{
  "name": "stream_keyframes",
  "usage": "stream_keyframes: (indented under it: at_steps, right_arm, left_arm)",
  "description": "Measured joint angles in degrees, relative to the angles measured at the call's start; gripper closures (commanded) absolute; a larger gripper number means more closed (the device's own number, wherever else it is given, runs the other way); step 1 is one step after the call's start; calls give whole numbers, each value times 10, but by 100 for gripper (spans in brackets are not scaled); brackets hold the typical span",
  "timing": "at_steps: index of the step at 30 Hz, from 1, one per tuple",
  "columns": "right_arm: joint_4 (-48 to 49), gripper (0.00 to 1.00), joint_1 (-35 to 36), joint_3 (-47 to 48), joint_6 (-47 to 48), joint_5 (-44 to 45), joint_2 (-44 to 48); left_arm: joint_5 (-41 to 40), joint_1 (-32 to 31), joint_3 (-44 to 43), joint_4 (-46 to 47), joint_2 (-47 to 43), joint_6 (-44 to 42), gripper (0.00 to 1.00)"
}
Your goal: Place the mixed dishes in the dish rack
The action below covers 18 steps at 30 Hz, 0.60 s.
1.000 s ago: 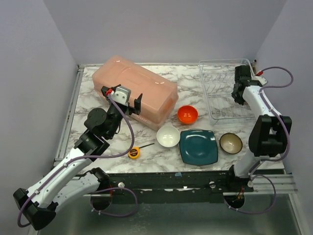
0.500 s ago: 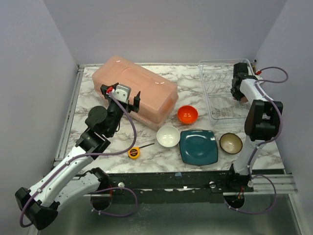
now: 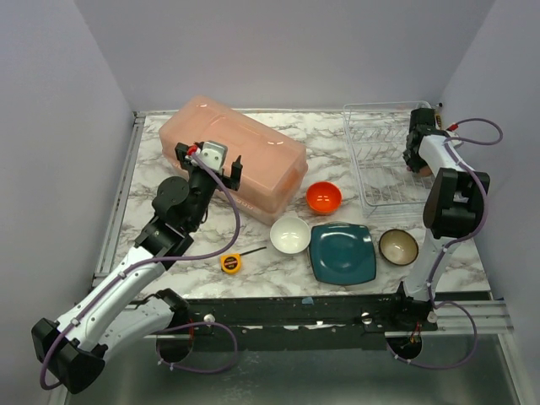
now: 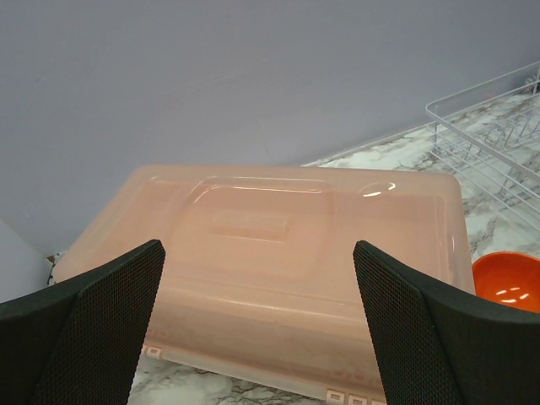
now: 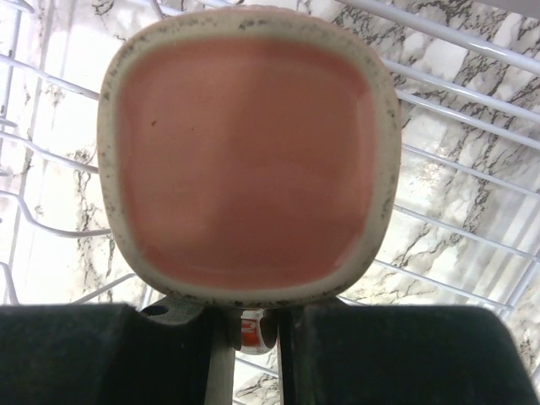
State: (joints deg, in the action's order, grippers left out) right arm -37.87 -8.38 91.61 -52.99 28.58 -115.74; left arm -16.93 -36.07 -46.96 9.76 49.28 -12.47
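The pinkish mug is pinched by the right gripper, mouth facing the wrist, over the wires of the dish rack; the left gripper is spread.

The pink tub blocks the left claw's front — open marble lane between tub and dish rack

Top: overhead, looking down. Left wrist: faces tub, shared with top. Right wrist: close over rack.

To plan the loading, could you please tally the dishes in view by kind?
Bowls: 3 (orange bowl, white bowl, dark bowl)
Plates: 1 (teal plate)
Mugs: 1 (pink mug)
Total: 5
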Motion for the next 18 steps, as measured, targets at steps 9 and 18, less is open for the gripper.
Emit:
stream_keyframes:
  at_steps: [9,18]
  right_arm:
    - [13,99,0,2,1,-15,-1]
    - [26,99,-3,-16,-2,-38,2]
  left_arm:
    - [2,5,0,0,4,6,7]
    - [9,8,0,0,12,10,7]
